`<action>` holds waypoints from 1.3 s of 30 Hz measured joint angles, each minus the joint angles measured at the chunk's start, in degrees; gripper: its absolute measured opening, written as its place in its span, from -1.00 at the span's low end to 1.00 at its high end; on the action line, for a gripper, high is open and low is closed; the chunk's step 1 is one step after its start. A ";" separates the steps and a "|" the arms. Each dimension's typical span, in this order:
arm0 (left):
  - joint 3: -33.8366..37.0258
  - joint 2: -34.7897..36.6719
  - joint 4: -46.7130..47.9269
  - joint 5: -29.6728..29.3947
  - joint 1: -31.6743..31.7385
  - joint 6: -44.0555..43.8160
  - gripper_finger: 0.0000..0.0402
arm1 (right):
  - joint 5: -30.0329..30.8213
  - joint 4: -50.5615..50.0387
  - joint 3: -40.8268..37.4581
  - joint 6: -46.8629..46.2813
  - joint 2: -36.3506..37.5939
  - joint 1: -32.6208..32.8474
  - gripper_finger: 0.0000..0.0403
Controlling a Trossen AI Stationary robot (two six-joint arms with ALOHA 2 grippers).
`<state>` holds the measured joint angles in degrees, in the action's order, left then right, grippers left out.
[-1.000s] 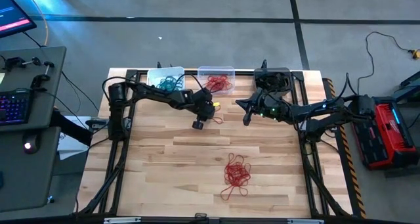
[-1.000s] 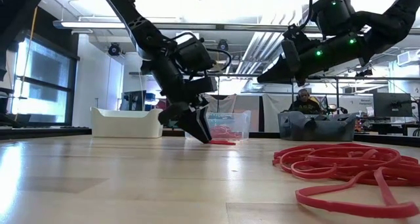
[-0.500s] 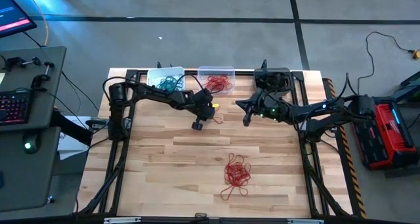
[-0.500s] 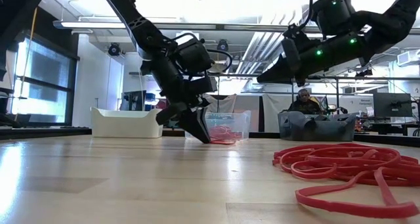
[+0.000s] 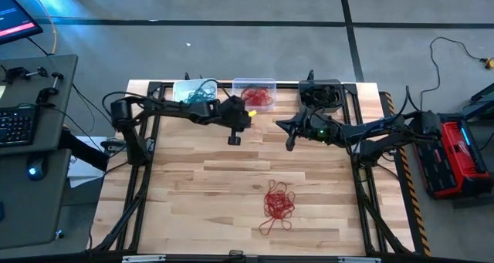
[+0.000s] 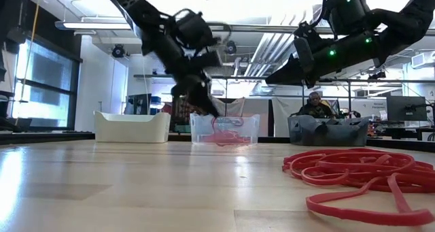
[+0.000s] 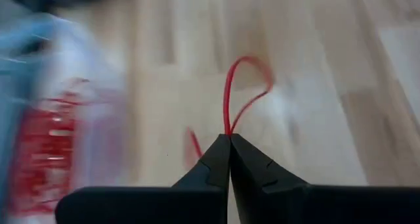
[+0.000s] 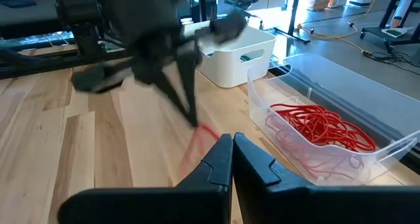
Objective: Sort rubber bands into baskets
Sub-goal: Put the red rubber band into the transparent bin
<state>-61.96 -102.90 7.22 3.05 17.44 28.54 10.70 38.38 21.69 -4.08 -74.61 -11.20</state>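
One thin red rubber band (image 7: 231,92) is pinched in the left gripper (image 7: 229,140), lifted just short of the clear plastic basket (image 5: 255,89) (reds inside). Next: carry over, release. Right gripper (image 8: 232,142) hovers closed, empty.

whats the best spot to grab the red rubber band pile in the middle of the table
Grip the pile of red rubber bands at its dense tangled centre, coming straight down from above. It lies flat on the table, so a side approach would only slide under loose loops; the centre is where strands overlap most.
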 joint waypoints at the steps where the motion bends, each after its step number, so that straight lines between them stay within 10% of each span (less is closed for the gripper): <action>1: -0.02 0.84 -0.66 -1.03 0.24 -0.28 -1.00 | 0.00 -0.01 -0.02 0.01 0.00 0.00 -1.00; 39: -5.09 -2.87 -10.72 -0.18 14.36 -0.94 -1.00 | 0.09 0.01 0.00 -0.11 0.00 -0.02 -1.00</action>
<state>-67.05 -105.77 -3.50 2.88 31.80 27.59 10.79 38.39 21.69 -4.19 -74.61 -11.22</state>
